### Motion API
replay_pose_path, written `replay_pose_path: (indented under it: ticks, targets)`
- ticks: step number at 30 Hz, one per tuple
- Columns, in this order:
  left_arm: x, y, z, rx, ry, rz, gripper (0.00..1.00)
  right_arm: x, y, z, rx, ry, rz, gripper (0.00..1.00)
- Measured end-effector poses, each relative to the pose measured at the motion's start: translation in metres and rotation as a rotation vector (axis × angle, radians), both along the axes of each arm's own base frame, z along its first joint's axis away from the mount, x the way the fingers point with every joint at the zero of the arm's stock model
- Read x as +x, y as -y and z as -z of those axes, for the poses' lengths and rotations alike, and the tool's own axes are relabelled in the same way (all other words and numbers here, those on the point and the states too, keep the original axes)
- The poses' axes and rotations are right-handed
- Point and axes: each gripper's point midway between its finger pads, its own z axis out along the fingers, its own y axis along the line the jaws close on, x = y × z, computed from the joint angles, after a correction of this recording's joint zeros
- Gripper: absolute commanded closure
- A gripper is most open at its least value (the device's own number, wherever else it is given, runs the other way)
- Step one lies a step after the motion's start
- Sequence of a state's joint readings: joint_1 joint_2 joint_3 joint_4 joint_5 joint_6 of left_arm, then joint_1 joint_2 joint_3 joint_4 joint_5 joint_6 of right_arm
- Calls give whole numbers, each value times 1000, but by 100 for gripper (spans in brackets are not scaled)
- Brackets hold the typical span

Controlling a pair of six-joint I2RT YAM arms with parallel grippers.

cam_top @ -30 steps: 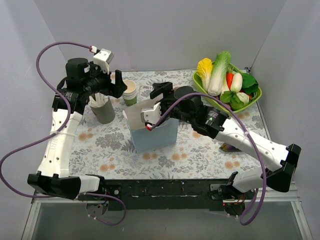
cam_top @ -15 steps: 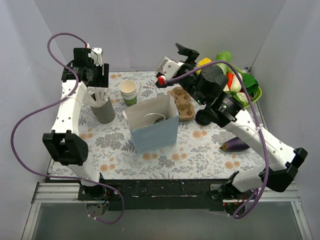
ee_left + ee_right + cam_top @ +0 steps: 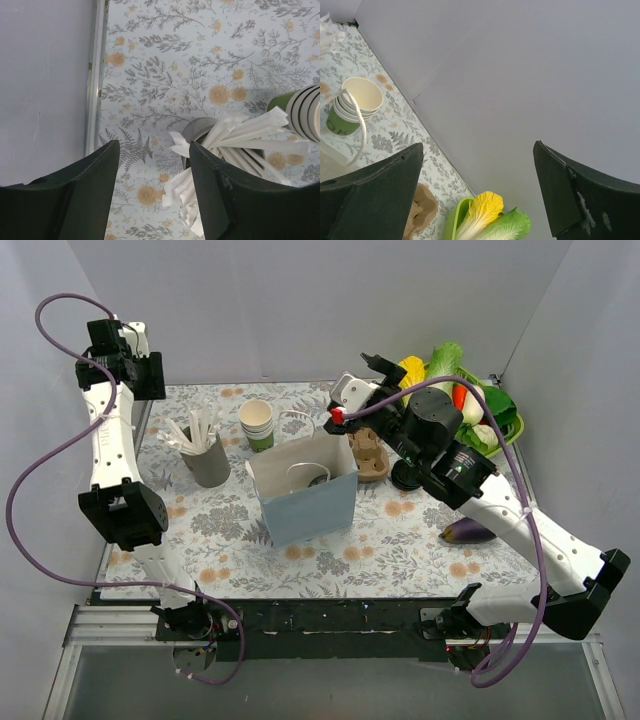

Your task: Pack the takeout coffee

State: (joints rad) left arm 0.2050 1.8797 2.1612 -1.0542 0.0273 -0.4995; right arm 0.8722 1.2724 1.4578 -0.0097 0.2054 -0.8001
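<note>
A pale blue paper bag (image 3: 305, 502) stands open in the middle of the table. Inside it a dark round top (image 3: 317, 478) shows, seemingly the black lid of the takeout coffee; the bag's walls hide the cup body. My right gripper (image 3: 362, 385) (image 3: 478, 145) hangs high behind the bag, open and empty, pointing at the back wall. Raised at the far left corner, my left gripper (image 3: 146, 375) (image 3: 152, 170) is open with nothing between its fingers, above the table beside the straw holder.
A stack of lidless cream-and-green cups (image 3: 258, 423) (image 3: 305, 112) (image 3: 352, 105) stands behind the bag. Nearby are a grey holder of wrapped straws (image 3: 207, 458) (image 3: 197, 131), a cardboard cup carrier (image 3: 368, 455), a green vegetable basket (image 3: 505, 443) and an eggplant (image 3: 468, 530).
The right gripper rose from above the bag toward the back wall. The left arm lowered and swung out to the far left corner, its jaws narrowing somewhat.
</note>
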Motion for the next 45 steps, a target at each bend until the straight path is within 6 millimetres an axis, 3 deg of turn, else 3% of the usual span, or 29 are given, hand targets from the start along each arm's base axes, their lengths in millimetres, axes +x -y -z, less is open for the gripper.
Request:
replay_pose_path:
  ticks: [3,8,16,30,38,39,45]
  targets:
    - [-12,-8,9,-15,-47,-6,46,-2,3,11,-3,-26,-5,2]
    - [-22,3,22,-61,-108,31,54,-8,6,19,-1,-47,-22,2]
    - [-24,18,46,-133,-178,78,56,-8,5,25,-9,-53,-28,2]
    - [-26,14,71,-149,-224,69,61,-1,3,34,-25,-68,-20,2]
    - [-17,13,81,-157,-221,74,77,0,0,38,-33,-73,-27,2]
    - [-16,13,80,-156,-217,74,83,0,-1,38,-32,-73,-30,2]
    - [-16,14,79,-157,-216,78,99,-1,-1,38,-33,-72,-33,2]
